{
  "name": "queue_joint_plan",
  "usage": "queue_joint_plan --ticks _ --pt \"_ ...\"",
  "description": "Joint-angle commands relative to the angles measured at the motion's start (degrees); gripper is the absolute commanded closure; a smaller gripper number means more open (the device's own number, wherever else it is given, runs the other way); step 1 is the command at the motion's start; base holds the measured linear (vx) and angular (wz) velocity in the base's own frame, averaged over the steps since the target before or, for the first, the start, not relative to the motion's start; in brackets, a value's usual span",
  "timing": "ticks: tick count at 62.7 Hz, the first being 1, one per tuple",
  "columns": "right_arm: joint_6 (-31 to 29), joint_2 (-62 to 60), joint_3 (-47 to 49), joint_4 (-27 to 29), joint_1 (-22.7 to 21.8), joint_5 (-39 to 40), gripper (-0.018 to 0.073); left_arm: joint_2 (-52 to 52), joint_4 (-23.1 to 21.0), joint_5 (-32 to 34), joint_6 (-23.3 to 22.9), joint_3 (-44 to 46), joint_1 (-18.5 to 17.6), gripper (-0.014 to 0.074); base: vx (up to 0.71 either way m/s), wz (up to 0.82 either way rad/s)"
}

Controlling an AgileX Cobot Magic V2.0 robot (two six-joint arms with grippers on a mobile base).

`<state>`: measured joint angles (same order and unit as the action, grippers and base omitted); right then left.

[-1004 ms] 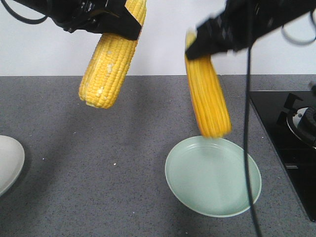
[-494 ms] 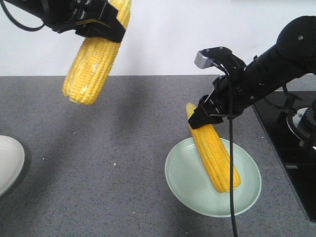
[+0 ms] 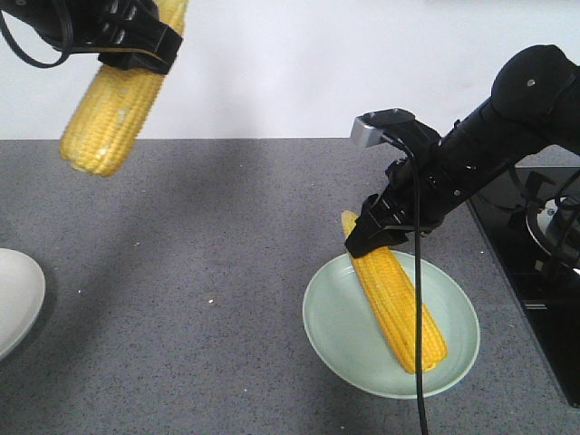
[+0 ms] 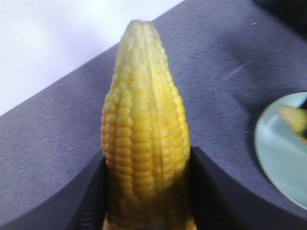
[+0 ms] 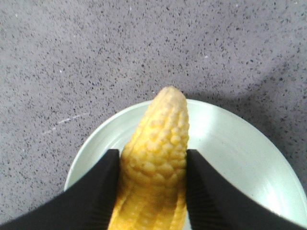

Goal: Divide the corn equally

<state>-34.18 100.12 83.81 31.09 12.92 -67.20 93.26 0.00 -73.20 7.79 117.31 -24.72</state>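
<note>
The right gripper's (image 3: 373,228) jaws are clenched on a corn cob (image 3: 396,304), one black finger (image 5: 98,191) pressed to each flank near its tapered end, as the right wrist view shows. That cob slants down from the grip across the pale green plate (image 3: 337,340), its blunt end lying on the plate near the front rim, its tapered end raised at the back rim between the jaws. The right arm (image 3: 507,118) reaches in from the upper right of the front view, a black cable hanging down from it across the plate.

The left gripper (image 3: 136,41) is high at the upper left, its jaws grasping a second corn cob (image 3: 104,122) that hangs in the air, blunt end down and tilted (somewhat blurred in the front view). In the left wrist view this cob stands between the two dark fingers (image 4: 91,201), tapered tip pointing away, with the grey speckled tabletop (image 3: 199,299) well below it.

A white plate (image 3: 18,299) sits at the tabletop's left edge, only partly in view, well apart from the green plate. A black stovetop (image 3: 535,272) lies at the right edge.
</note>
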Motion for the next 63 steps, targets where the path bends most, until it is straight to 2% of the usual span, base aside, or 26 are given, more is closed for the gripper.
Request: queue_joint_plan --ticks 1,9,27,31,36,49,63 --pt "-0.5 -2.4 1.3 1.2 -0.2 0.0 0.0167 -2.0 4.9 1.5 -2.7 1.3 -0.1 0.0603 0.00 0.00" --pt "-0.3 -2.4 1.3 0.5 -0.2 -0.3 0.0120 -2.0 9.5 1.5 -4.6 1.3 -0.1 0.0603 0.00 0.00" --pt "0.2 -2.9 1.3 0.1 -0.4 0.3 0.0142 -2.0 14.9 1.5 -6.4 1.3 0.1 0.0603 0.00 0.00" --pt "0.2 -3.9 1.3 0.3 -0.4 0.8 0.0181 -1.8 17.1 1.5 -6.6 1.3 0.2 0.0603 0.00 0.00" --pt "0.0 -5.9 1.3 0.5 -0.4 2.1 0.0256 -1.8 17.5 1.5 -7.0 1.2 1.4 0.0603 0.00 0.00" --pt "-0.7 -15.5 1.3 0.3 -0.4 8.0 0.0575 -1.8 17.5 1.5 -8.7 -3.6 7.7 0.0603 0.00 0.00" --pt "-0.7 -24.0 1.3 -1.7 -0.4 8.6 0.0568 -1.8 17.5 1.5 -8.8 -17.0 15.6 0.0603 0.00 0.00"
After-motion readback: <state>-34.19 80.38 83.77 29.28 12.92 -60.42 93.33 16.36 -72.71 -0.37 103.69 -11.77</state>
